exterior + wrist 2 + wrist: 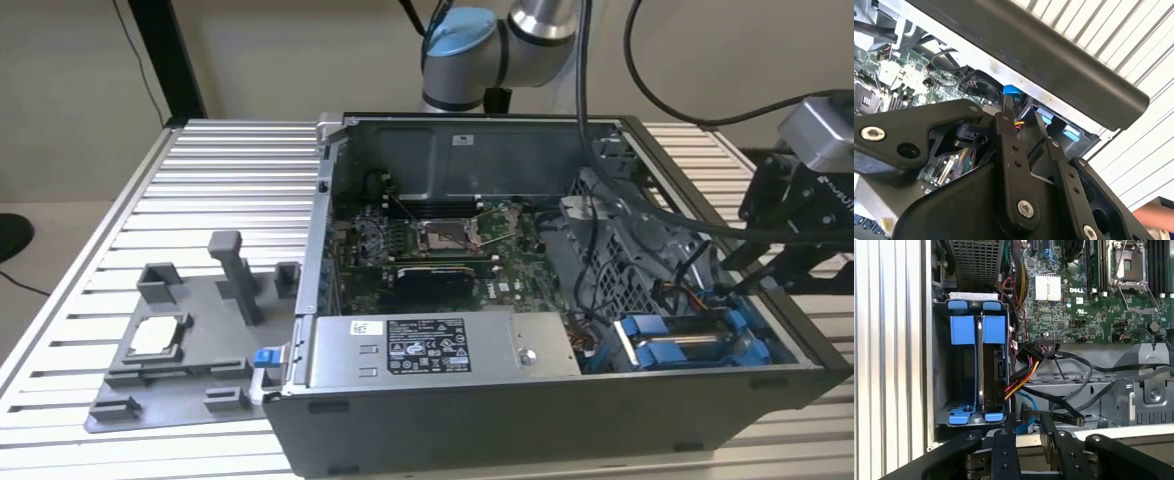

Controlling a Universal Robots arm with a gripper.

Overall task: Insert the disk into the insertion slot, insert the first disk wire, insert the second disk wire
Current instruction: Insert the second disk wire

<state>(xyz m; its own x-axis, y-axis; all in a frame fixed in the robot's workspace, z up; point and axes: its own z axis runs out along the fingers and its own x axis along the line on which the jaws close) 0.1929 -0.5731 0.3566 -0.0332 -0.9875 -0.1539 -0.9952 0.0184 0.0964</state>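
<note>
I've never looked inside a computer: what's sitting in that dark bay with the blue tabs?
Two blue carriers stand side by side in the insertion slot. In the exterior view, the disk shows as silver metal framed in blue. Its connectors and the slot's floor are covered.

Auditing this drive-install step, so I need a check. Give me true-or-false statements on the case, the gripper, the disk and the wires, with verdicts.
The computer case stands open, its motherboard exposed. True.
The gripper is close to the insertion slot. True.
The disk lies outside the case. False: it sits in the slot, inside the case.
Yellow, red and black wires run beside the slot. True.
The motherboard's processor socket is covered by a cooler. False: the socket is bare.
</note>
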